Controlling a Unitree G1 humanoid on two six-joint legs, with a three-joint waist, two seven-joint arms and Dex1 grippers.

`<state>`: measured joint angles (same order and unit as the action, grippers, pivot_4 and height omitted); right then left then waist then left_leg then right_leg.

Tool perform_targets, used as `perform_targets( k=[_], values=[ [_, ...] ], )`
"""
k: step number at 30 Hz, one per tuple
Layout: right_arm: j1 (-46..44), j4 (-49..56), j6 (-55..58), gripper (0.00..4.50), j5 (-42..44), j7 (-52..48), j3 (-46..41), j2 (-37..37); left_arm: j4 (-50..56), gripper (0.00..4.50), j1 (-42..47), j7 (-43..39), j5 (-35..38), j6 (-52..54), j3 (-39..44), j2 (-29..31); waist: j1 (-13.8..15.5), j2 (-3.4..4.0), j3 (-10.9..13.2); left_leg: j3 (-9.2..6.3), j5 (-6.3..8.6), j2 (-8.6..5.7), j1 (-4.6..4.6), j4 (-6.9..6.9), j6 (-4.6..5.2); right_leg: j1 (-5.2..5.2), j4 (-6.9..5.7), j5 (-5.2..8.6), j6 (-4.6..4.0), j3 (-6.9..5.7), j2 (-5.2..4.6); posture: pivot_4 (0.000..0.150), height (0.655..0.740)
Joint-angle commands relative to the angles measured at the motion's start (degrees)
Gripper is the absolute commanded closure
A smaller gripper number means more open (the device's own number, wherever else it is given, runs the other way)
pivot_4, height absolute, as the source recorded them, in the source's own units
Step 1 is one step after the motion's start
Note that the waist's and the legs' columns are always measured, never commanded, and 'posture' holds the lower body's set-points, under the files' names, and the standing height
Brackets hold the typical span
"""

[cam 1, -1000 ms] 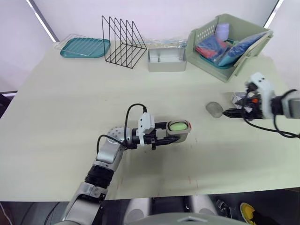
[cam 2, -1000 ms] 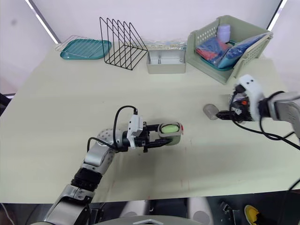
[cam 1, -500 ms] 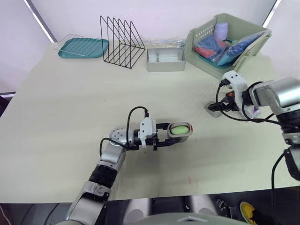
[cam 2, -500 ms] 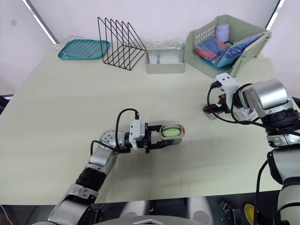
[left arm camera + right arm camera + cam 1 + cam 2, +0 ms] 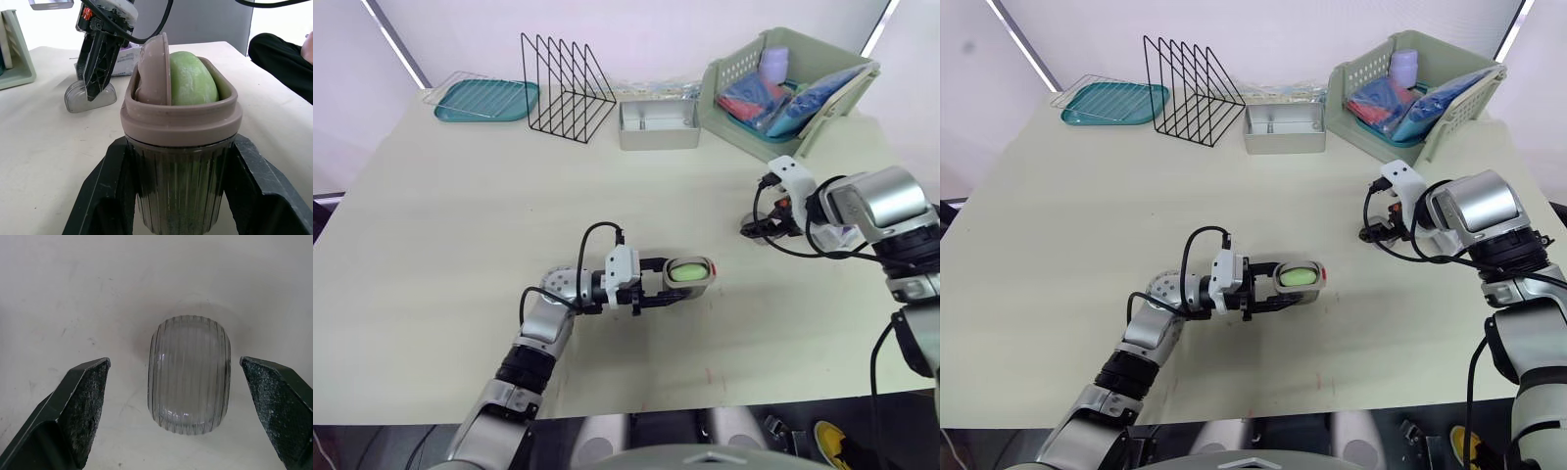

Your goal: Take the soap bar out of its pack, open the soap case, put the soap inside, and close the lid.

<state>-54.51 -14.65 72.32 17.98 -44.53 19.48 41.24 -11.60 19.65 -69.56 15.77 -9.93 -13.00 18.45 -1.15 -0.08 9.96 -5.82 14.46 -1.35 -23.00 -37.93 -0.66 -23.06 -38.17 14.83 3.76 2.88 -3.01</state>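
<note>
My left gripper (image 5: 674, 281) is shut on the soap case (image 5: 689, 275), a ribbed clear tub with a taupe rim, held near the table's middle. The green soap bar (image 5: 191, 80) sits in the case, with a taupe insert standing on edge beside it. The case's clear ribbed lid (image 5: 190, 373) lies flat on the table to the right. My right gripper (image 5: 754, 229) hangs open directly over the lid, one finger on each side and not touching it. From the left wrist, that lid (image 5: 90, 97) shows beneath the right gripper's fingers.
The crumpled soap pack (image 5: 125, 52) lies just behind the right gripper. Along the far edge stand a green basket (image 5: 803, 127) of packets, a metal tray (image 5: 658, 137), a black wire rack (image 5: 566, 88) and a teal dish tray (image 5: 484, 100).
My right gripper has swung left from beside the lid to straight above it, now pointing down with fingers open. The left gripper and the case have held still.
</note>
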Motion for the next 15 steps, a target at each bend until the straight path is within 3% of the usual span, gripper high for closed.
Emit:
perform_targets(
  k=[1, 2, 4, 7, 8, 15],
  values=[
    [-1.7, 0.1, -0.7, 0.03, -1.0, -0.6, -0.5, 0.2, 2.5, 2.63, -0.5, 0.4, 0.4, 0.4, -0.2, 0.2, 0.0, 0.00, 0.0, 0.00, 0.00, 0.00, 0.00, 0.00, 0.00, 0.00, 0.00, 0.00, 0.00, 0.00, 0.00, 0.150, 0.7400],
    [-1.7, 0.0, -0.7, 0.03, -1.2, -0.7, -0.4, 0.1, 2.6, 2.63, -0.6, 0.5, 0.4, 0.5, -0.2, 0.2, 0.0, 0.00, 0.0, 0.00, 0.00, 0.00, 0.00, 0.00, 0.00, 0.00, 0.00, 0.00, 0.00, 0.00, 0.00, 0.150, 0.7400],
    [-1.7, -0.2, -0.7, 0.66, -1.4, -0.9, -0.3, 0.0, 2.7, 2.63, -0.7, 0.6, 0.4, 0.8, -0.2, 0.2, 0.0, 0.00, 0.0, 0.00, 0.00, 0.00, 0.00, 0.00, 0.00, 0.00, 0.00, 0.00, 0.00, 0.00, 0.00, 0.150, 0.7400],
    [-1.7, -0.7, -0.9, 2.13, -2.0, -1.2, 0.0, -0.1, 2.9, 2.63, -0.7, 0.7, 0.4, 1.2, -0.2, 0.3, 0.0, 0.00, 0.0, 0.00, 0.00, 0.00, 0.00, 0.00, 0.00, 0.00, 0.00, 0.00, 0.00, 0.00, 0.00, 0.150, 0.7400],
    [-1.8, -0.8, -0.9, 2.39, -2.2, -1.4, 0.2, -0.1, 2.9, 2.63, -0.8, 0.8, 0.3, 1.3, -0.2, 0.4, 0.0, 0.00, 0.0, 0.01, 0.00, 0.00, 0.00, 0.00, 0.00, 0.00, 0.00, 0.00, 0.00, 0.00, 0.00, 0.150, 0.7400],
    [-3.1, -1.6, -1.2, 2.39, -3.3, -4.2, 2.2, 0.7, 3.1, 2.63, -1.1, 0.7, 0.3, 1.9, -0.4, 0.6, -0.1, 0.00, 0.0, 0.00, 0.00, 0.00, 0.01, 0.01, 0.00, 0.00, 0.00, 0.00, 0.00, 0.00, 0.00, 0.150, 0.7400]
  ],
)
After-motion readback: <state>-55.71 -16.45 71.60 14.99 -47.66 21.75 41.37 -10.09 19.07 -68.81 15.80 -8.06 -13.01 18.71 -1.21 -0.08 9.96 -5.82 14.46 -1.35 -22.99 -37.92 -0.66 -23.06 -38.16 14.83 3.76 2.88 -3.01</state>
